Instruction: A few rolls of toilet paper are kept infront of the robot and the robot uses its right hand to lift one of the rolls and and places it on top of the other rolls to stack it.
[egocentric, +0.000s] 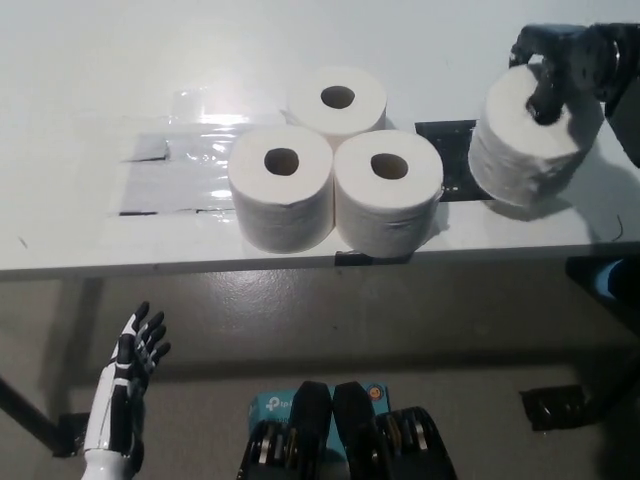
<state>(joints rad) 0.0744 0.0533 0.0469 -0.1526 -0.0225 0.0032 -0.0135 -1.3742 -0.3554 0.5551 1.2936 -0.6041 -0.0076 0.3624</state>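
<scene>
Lift step: right hand (562, 62) grips the fourth roll (527, 140) near the worktop's (80, 230) right edge, left hand (125, 385) idle, fingers spread; next: carry it over the three-roll cluster (335, 160).

Four toilet paper rolls in all: three clustered near the table's (80, 60) front edge (281, 185) (388, 190) (338, 100), and one (525, 150) toward its right edge.

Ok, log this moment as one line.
right hand: shut on lifted roll | three rolls: on table | left hand: open, low
</scene>
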